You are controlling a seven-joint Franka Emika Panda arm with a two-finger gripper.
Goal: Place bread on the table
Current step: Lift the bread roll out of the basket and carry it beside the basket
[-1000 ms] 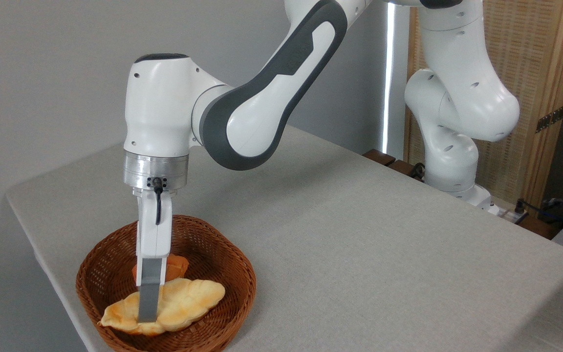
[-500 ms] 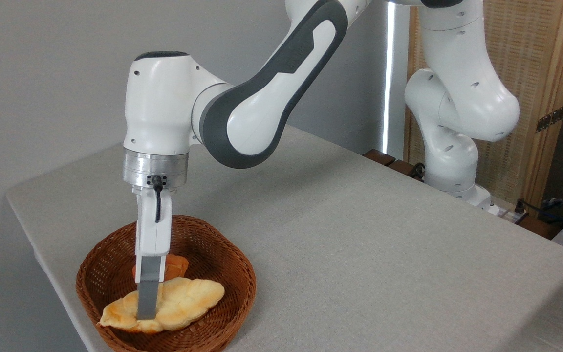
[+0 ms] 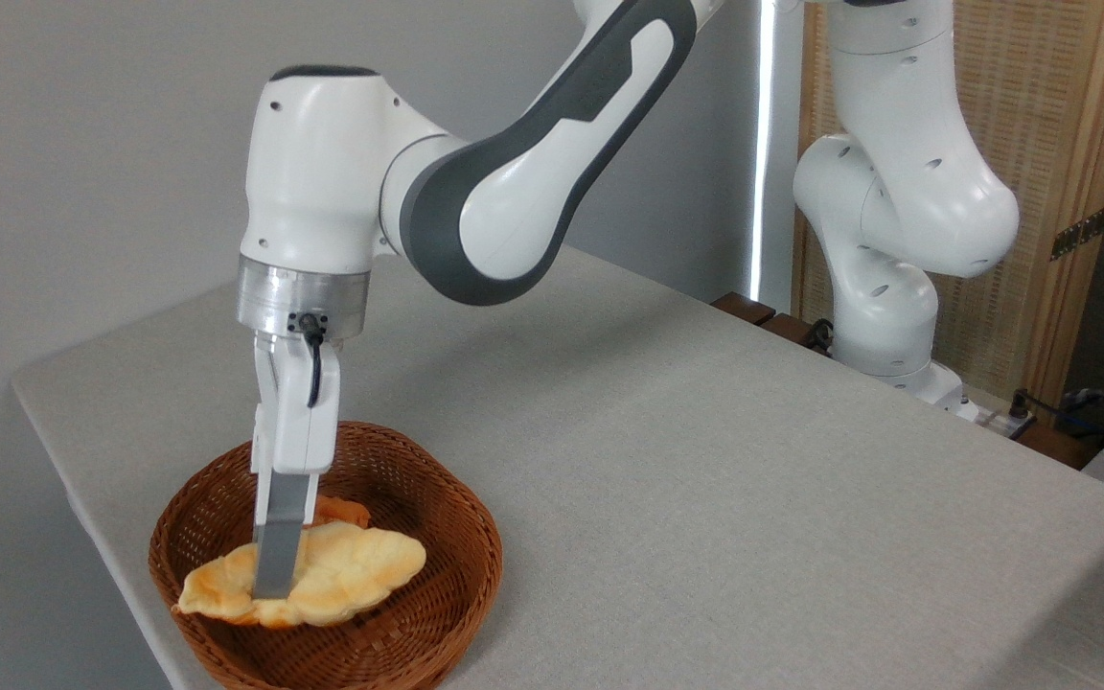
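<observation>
Over on the left, the claw (image 3: 269,585) is clamping the bread (image 3: 322,580) across its middle, carrying it just inside the wicker basket (image 3: 437,594), an orange bun (image 3: 333,510) peeking behind. Looks like the lifting step; next it needs clearing the rim, then swinging right onto the open tabletop (image 3: 705,479).
</observation>
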